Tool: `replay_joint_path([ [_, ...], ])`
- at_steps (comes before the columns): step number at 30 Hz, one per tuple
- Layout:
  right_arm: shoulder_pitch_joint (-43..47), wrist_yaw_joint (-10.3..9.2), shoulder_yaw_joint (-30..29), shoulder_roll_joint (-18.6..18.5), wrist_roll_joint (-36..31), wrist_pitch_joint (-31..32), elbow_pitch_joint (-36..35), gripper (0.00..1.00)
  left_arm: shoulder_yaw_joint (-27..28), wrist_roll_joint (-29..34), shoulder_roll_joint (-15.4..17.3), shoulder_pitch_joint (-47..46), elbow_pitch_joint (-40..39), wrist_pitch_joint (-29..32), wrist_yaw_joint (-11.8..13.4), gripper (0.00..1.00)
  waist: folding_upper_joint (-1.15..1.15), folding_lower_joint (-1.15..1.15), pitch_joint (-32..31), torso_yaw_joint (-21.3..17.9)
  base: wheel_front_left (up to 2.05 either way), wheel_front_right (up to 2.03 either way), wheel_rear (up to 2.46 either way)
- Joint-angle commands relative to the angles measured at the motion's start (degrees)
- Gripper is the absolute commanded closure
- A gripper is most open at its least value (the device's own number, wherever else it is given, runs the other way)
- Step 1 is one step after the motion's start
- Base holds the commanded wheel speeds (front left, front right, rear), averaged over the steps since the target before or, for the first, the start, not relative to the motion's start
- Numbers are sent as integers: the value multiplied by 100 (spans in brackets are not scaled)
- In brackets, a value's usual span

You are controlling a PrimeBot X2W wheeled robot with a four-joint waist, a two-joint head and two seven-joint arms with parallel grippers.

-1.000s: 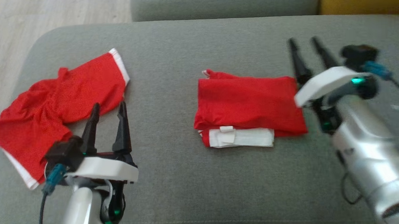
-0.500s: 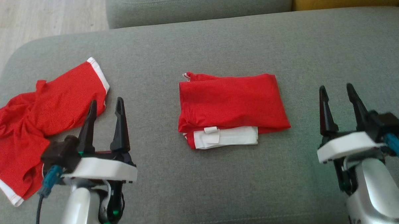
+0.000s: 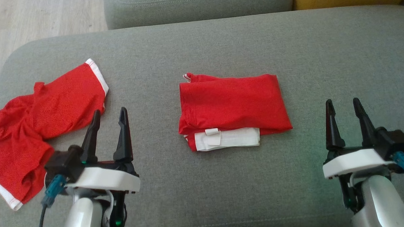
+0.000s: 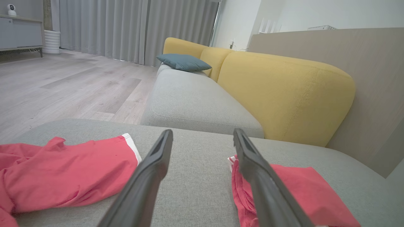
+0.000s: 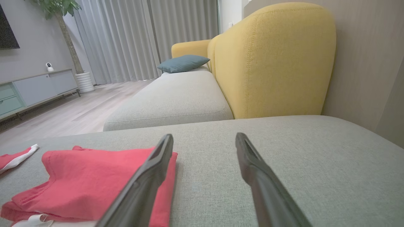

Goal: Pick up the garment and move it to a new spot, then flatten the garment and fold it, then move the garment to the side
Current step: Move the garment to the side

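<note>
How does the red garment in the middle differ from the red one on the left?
The folded red garment is a neat rectangle; the loose red garment lies spread and wrinkled. The folded one shows a broad white band; the loose one, thin white hems. Both rest on the grey cushion.

Soft even daylight, faint shadows on the grey fabric sofa cushion (image 3: 224,180), head view slightly soft, wrist views crisper.
</note>
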Motion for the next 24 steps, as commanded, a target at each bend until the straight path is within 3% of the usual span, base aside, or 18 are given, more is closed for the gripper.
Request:
replay_joint_path([
  [1,-67,19,146,-13,63,-62,-202,0,153,76,73,-115,-222,-34,6,0,0,0,6,9,0,0,0],
  [11,-322,19,235,-12,3,-62,-18,0,59,83,73,-271,-195,-34,-40,0,0,0,323,193,0,0,0],
  [24,-1396,19,248,-12,451,353,1483,0,-37,66,73,-629,-99,-34,-178,0,0,0,993,736,0,0,0],
])
